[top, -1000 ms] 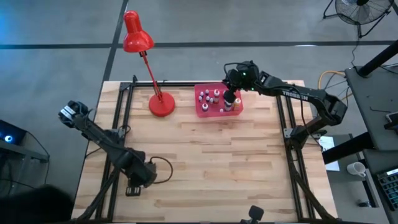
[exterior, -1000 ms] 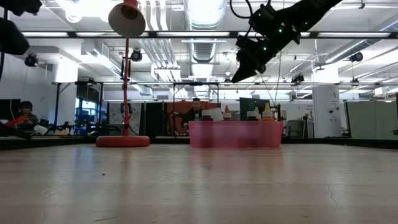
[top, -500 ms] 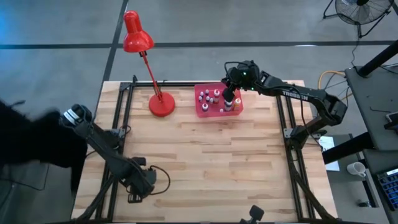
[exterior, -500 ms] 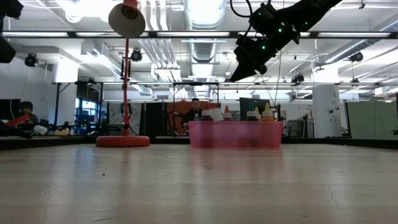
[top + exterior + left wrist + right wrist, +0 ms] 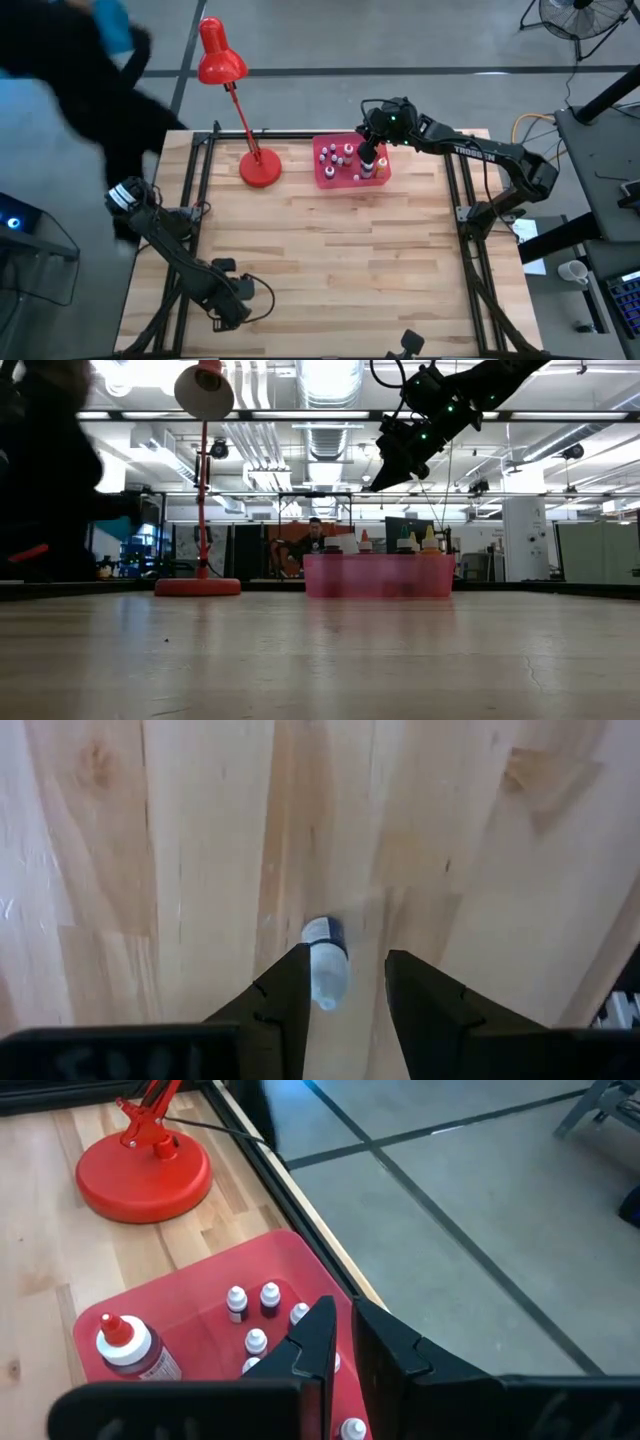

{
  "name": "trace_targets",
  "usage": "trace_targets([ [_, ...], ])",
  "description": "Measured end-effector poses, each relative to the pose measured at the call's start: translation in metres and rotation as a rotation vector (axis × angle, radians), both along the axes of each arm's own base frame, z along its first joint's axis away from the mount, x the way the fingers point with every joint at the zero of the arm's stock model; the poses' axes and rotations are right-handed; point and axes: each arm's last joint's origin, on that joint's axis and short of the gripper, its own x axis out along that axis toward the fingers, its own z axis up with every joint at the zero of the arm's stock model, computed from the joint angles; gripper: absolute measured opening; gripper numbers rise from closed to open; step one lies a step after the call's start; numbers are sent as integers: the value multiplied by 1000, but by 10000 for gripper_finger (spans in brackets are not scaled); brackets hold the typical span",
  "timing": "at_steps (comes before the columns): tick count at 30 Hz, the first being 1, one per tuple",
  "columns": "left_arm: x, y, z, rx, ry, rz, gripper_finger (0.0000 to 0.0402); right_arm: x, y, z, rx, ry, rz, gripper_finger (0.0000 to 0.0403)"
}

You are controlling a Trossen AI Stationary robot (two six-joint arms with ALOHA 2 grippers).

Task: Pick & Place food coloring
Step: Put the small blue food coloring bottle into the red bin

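Left gripper [image 5: 345,985], part open and empty, comes down over a small whitish dropper bottle [image 5: 326,970] lying on bare table [image 5: 180,870] planks well apart from the pink tray [image 5: 328,178]. Right gripper [image 5: 340,1342], clenched empty, hovers over the tray; more bottles [image 5: 253,1302] stand upright inside.

Bright overhead lighting, blurred passing figure [image 5: 90,70]

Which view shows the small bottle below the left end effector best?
The left wrist view: the small bottle lies on the table, below the left end effector fingers. In the high view it cannot be made out; the low and right wrist views miss it.
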Motion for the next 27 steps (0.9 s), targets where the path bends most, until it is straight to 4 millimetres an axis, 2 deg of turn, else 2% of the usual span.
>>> trace_targets([
  [4, -2, 1, -2, 30, -8, 23, 103, 0, 0, 0, 0, 0, 0, 28],
  [10, -18, 8, -5, 41, 3, 60, 103, 0, 0, 0, 1, 1, 0, 28],
  [17, -34, 12, 9, -5, -66, 6, 103, 0, 0, -1, 3, 2, 0, 28],
  [20, -41, 12, 8, 0, -78, -14, 103, 0, 0, -1, 3, 2, 1, 28],
  [27, -43, 12, 4, -24, -92, -16, 103, 0, 0, -1, 4, 3, 1, 28],
])
